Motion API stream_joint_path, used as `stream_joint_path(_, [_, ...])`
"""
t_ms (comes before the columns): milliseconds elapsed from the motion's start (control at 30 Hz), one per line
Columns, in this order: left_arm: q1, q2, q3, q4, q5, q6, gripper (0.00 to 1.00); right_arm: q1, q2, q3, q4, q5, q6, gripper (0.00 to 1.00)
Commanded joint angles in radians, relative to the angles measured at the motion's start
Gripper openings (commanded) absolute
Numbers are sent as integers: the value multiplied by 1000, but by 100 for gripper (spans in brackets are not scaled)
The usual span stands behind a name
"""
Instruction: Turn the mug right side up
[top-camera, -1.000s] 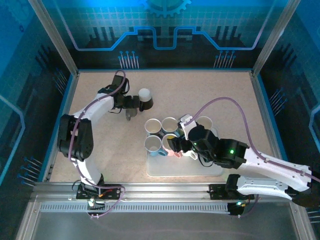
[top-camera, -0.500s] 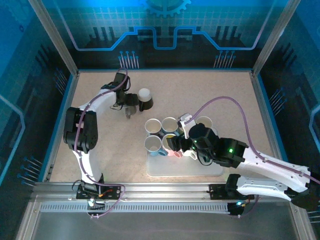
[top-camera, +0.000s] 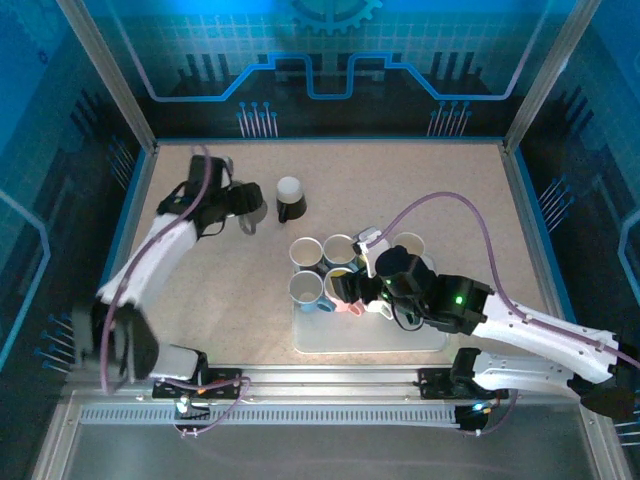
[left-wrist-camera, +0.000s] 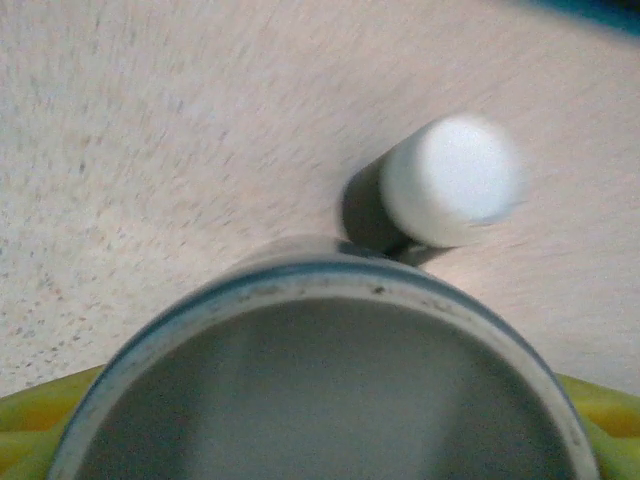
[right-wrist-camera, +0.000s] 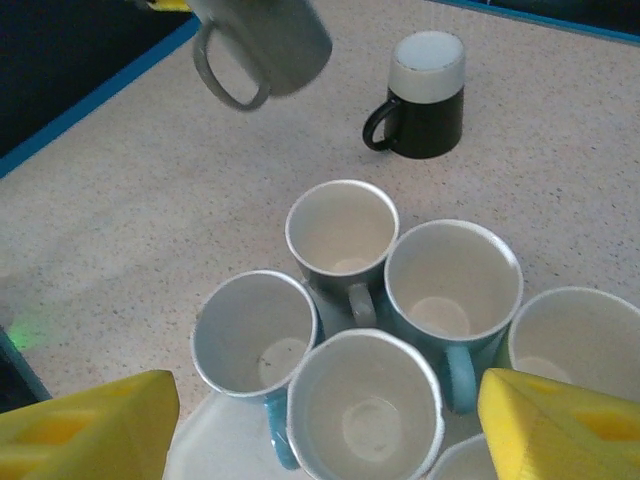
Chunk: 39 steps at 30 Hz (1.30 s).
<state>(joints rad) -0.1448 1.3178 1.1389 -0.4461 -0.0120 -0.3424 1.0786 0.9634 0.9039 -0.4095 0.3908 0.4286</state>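
Speckled beige table (top-camera: 420, 180) lies under my arms. My left gripper (top-camera: 241, 206) is closed around a grey mug (right-wrist-camera: 262, 45), lifted off the table near an upside-down black mug (right-wrist-camera: 427, 95). My right gripper (right-wrist-camera: 325, 412) stands wide open and empty above a cluster of upright mugs (right-wrist-camera: 342, 225).

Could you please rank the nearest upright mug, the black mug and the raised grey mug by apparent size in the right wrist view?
Largest: nearest upright mug.
Then raised grey mug, even cropped; the black mug is smallest.

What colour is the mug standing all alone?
The lone mug is black with a white top, clearest in the right wrist view.
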Motion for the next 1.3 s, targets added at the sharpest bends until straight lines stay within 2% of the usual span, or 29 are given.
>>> stream_joint_path(0, [4,-224,-105,216,176,-135,54,-7,-15,-10,97,-81,-3,79])
stream_joint_path(233, [4,-579,-462,614,348,-461,56,-38,16,-43,252,-292,44,79])
stream_joint_path(367, [-8,-668,-605,832,405,-662,56,-55,50,-49,336,-406,81,79])
stream_joint_path(467, [-41,-707,-674,964,402,-764,56,-92,74,-69,423,-514,138,79])
stream_joint_path(700, [-141,-732,-749,1153,386,-836,56,-210,147,-178,834,-794,392,82])
stream_joint_path(1000, [-224,-747,-796,1252,418,-803,56,-217,284,-142,1071,-904,560,80])
stream_joint_path(1100, [-244,-748,-836,1312,421,-810,54,-221,302,-141,1103,-891,592,72])
stream_joint_path(1133, [-249,-751,-844,1321,422,-810,52,-221,306,-140,1107,-888,599,66])
stream_joint_path(1200, [-262,-751,-855,1317,430,-798,47,-220,309,-138,1109,-881,613,50])
stream_joint_path(1267, [-277,-743,-871,1308,441,-790,51,-218,303,-140,1083,-863,611,29])
